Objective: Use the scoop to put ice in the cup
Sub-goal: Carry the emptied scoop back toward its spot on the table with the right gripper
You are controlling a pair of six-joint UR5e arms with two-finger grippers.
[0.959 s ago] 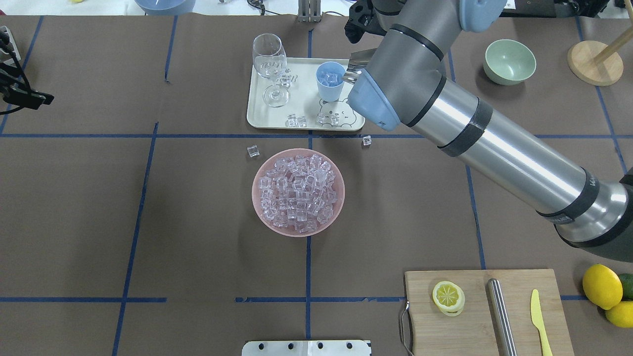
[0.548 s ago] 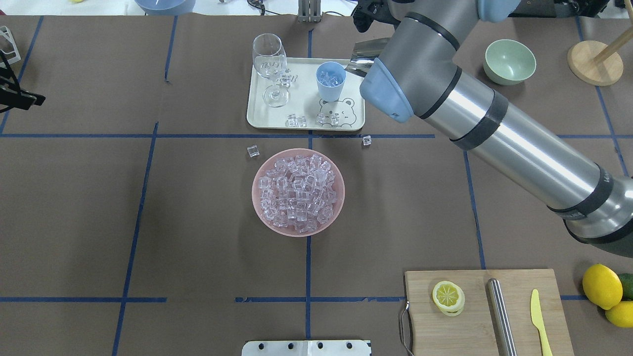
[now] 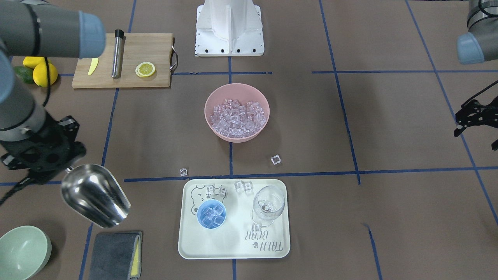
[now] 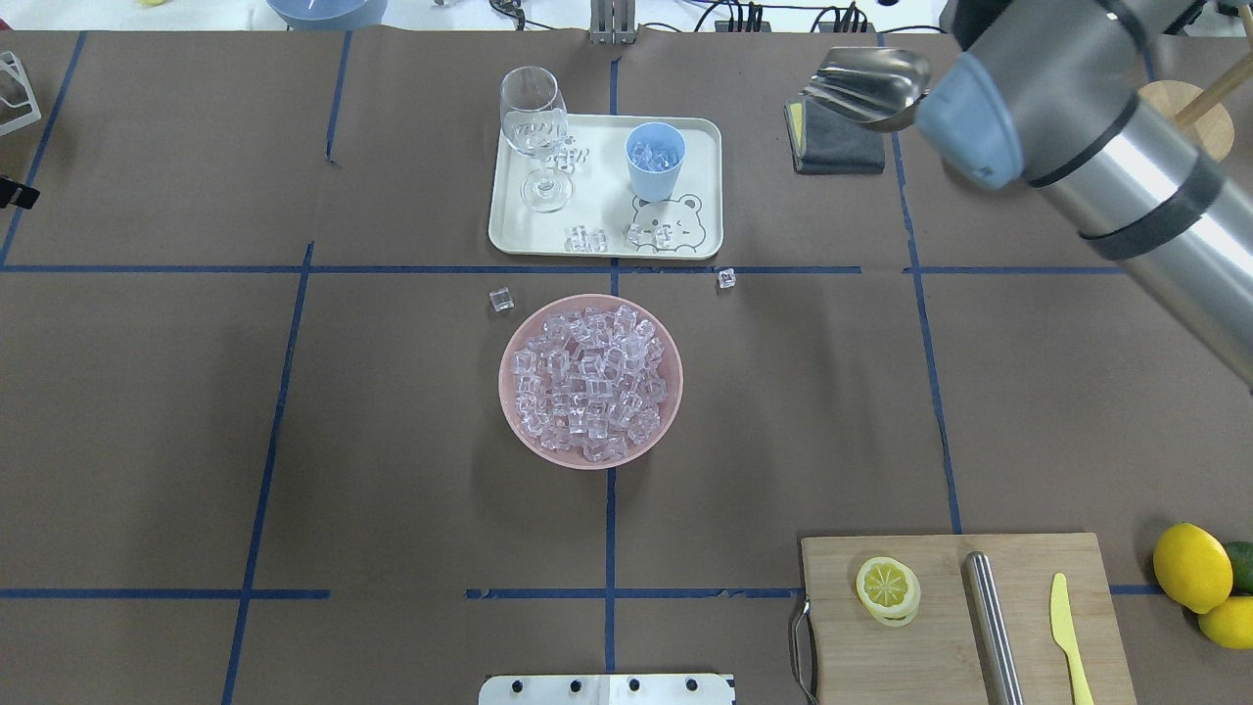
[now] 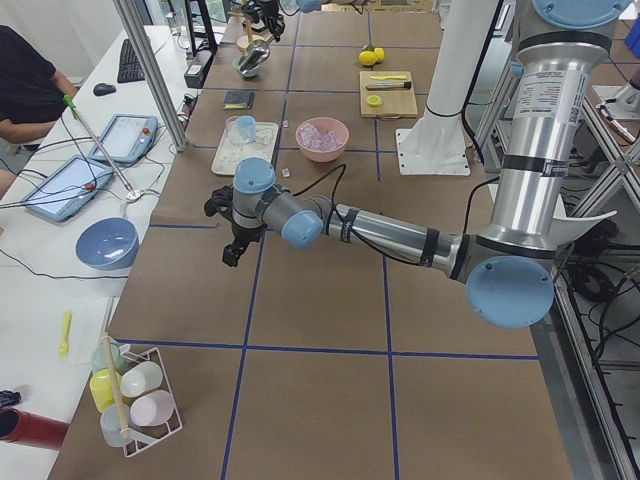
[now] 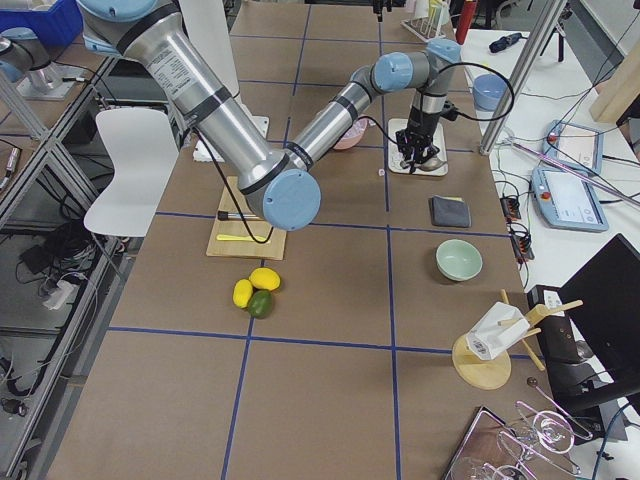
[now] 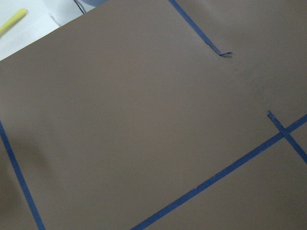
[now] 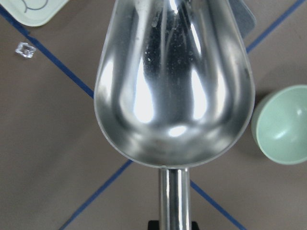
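Pinched in the right end effector (image 3: 58, 165): the scoop (image 4: 866, 88), by its thin rod handle, trough empty, aloft near a grey cloth (image 4: 842, 152), right of the tray (image 4: 509, 230). Left end effector (image 3: 472, 116) far off left above bare table (image 4: 294, 441); spread wide open. Cup (image 4: 654, 157) upright on the tray, already holding several cubes. Main ice (image 4: 587, 382) heaped in the pink bowl (image 4: 503, 384) nearer in, strays on tray and table. Probably hard, slick and bouncy, so best poured low and slowly. Smooth, stiff rod likely to twist: better gripped firmly, well back from the trough. Light cup, easily knocked.
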